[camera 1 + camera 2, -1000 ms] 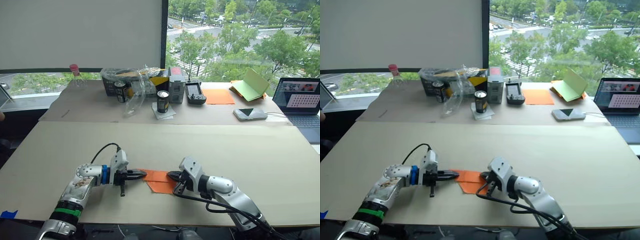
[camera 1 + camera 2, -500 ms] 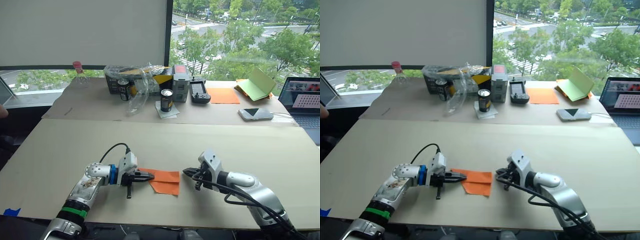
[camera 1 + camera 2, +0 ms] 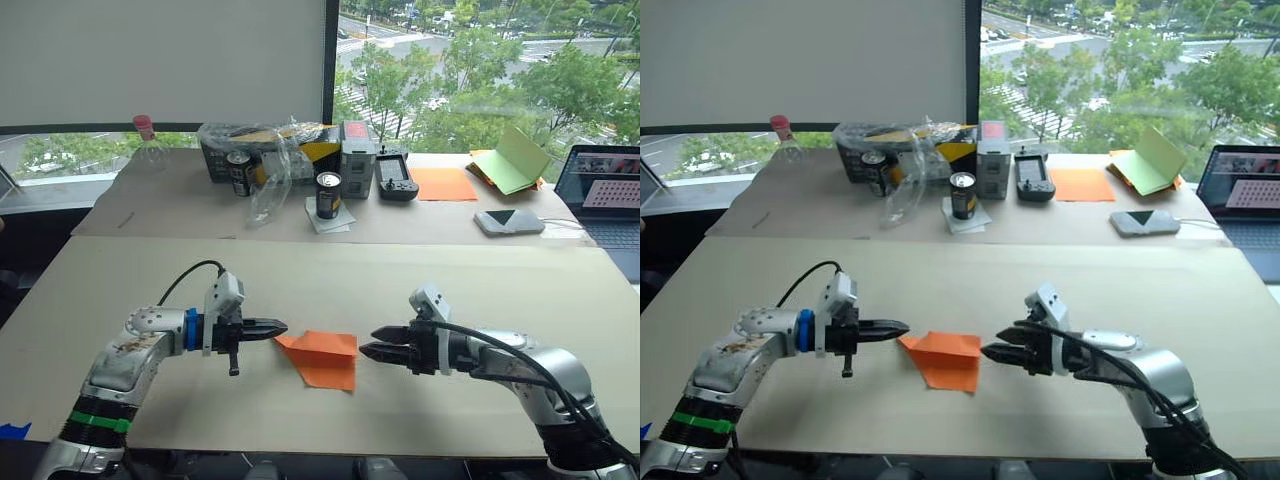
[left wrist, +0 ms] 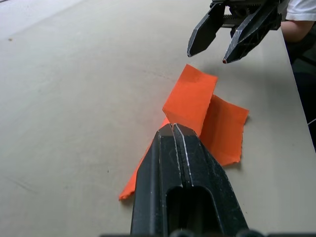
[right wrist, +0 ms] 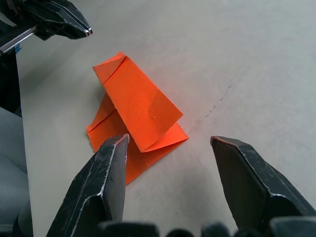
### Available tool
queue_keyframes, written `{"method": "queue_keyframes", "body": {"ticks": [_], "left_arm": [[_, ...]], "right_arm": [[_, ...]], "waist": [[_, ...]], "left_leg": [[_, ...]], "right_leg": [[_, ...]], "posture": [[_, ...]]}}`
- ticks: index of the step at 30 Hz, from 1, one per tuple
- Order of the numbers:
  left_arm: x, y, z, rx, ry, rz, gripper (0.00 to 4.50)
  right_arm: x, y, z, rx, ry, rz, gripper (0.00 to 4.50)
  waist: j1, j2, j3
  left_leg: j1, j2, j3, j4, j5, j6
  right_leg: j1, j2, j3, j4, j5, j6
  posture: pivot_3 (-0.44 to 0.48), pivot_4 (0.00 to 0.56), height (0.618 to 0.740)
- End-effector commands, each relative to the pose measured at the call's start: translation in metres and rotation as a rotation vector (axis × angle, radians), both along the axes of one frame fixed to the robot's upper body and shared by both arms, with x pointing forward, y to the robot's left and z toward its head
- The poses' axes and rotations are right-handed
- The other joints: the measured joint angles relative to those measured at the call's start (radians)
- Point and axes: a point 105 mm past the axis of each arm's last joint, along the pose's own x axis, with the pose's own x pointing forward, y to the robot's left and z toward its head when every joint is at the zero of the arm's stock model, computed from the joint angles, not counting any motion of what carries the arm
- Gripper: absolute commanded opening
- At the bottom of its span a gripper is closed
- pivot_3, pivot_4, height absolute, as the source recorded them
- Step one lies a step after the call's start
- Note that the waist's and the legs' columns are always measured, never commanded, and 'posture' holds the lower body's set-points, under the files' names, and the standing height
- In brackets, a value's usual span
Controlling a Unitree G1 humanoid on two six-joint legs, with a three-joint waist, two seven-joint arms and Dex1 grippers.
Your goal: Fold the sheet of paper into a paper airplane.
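On the near counter (image 3: 420, 270): left claw (image 3: 281, 326) pressed together, tip just beside folded sheet of paper (image 3: 325, 355); right claw (image 3: 366, 343) spread apart, just off opposite edge. Paper lying between both, partly folded, untouched.

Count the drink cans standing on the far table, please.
2. One can stands on a white napkin near the middle; another can stands left of it beside the clear plastic bag. The bag may hide more.

1 folded orange paper (image 3: 322, 356), 2 cans (image 3: 327, 195), 1 laptop (image 3: 607, 193), maybe 1 phone (image 3: 507, 221).
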Motion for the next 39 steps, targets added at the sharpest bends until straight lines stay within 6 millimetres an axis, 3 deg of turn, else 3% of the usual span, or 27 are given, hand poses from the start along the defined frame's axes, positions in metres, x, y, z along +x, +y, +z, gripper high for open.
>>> {"method": "queue_keyframes", "body": {"ticks": [1, 11, 12, 19, 23, 30, 34, 35, 37, 39], "left_arm": [[-0.005, 0.008, 0.01, 0.008, -0.014, 0.019, 0.0], [-0.013, 0.017, 0.0, 0.024, -0.002, 0.08, 0.0], [-0.013, 0.017, 0.0, 0.023, -0.002, 0.082, 0.0], [-0.01, 0.019, -0.003, 0.019, -0.004, 0.106, 0.0], [-0.009, 0.022, -0.004, 0.019, 0.0, 0.118, 0.0], [-0.006, 0.027, -0.007, 0.023, 0.005, 0.131, 0.0], [-0.005, 0.027, -0.009, 0.022, 0.008, 0.132, 0.0], [-0.004, 0.027, -0.009, 0.022, 0.009, 0.131, 0.0], [-0.003, 0.026, -0.01, 0.02, 0.01, 0.129, 0.0], [-0.002, 0.027, -0.01, 0.02, 0.012, 0.13, 0.0]], "right_arm": [[0.0, 0.006, 0.0, 0.028, 0.03, 0.038, 2.94], [-0.001, 0.024, 0.011, 0.193, 0.167, 0.114, 2.94], [-0.001, 0.025, 0.011, 0.195, 0.178, 0.12, 2.43], [0.001, 0.031, 0.014, 0.221, 0.184, 0.126, 0.04], [0.004, 0.031, 0.025, 0.221, 0.127, 0.138, 0.04], [0.04, 0.027, 0.087, 0.137, -0.391, 0.134, 0.04], [0.046, 0.031, 0.102, -0.007, -0.711, 0.215, 0.04], [0.044, 0.035, 0.106, -0.069, -0.861, 0.267, 0.04], [0.028, 0.044, 0.095, -0.206, -1.106, 0.445, 0.04], [0.015, 0.048, 0.068, -0.272, -1.187, 0.574, 0.04]], "waist": [[0.002, 0.0, 0.001], [0.003, -0.001, 0.003], [0.003, -0.001, 0.003], [0.004, -0.001, 0.003], [0.002, -0.001, 0.003], [0.002, -0.001, 0.003], [0.002, -0.001, 0.003], [0.002, -0.001, 0.003], [0.002, 0.0, 0.003], [0.003, -0.001, 0.003]], "left_leg": [[0.0, 0.0, 0.0, 0.0, 0.0, 0.0], [0.0, 0.001, 0.0, 0.002, 0.0, 0.0], [0.0, 0.001, 0.0, 0.001, 0.0, 0.0], [0.001, 0.001, 0.0, 0.002, 0.0, 0.0], [0.001, 0.001, 0.0, 0.002, 0.0, 0.0], [0.001, 0.001, 0.0, 0.004, 0.0, 0.0], [0.001, 0.001, 0.0, 0.004, 0.0, 0.0], [0.001, 0.001, 0.0, 0.004, 0.0, 0.0], [0.0, 0.001, 0.001, 0.004, 0.0, 0.0], [0.0, 0.001, 0.001, 0.004, 0.0, 0.0]], "right_leg": [[0.0, 0.0, 0.0, 0.0, 0.0, 0.0], [0.0, 0.001, 0.0, 0.001, 0.001, -0.001], [0.0, 0.001, 0.0, 0.001, 0.001, -0.001], [0.0, 0.001, 0.0, 0.002, 0.001, -0.002], [0.0, 0.001, 0.0, 0.002, 0.001, -0.002], [-0.001, 0.001, 0.0, 0.005, 0.001, -0.002], [-0.001, 0.001, 0.0, 0.005, 0.001, -0.002], [-0.001, 0.001, 0.0, 0.005, 0.001, -0.002], [-0.001, 0.001, 0.0, 0.005, 0.001, -0.002], [-0.001, 0.0, 0.0, 0.005, 0.001, -0.002]], "posture": [[0.0, 0.15, 0.732], [0.0, 0.15, 0.732], [0.0, 0.15, 0.732], [0.0, 0.15, 0.732], [0.0, 0.15, 0.732], [0.0, 0.15, 0.732], [0.0, 0.15, 0.732], [0.0, 0.15, 0.732], [0.0, 0.15, 0.732], [0.0, 0.15, 0.732]]}}
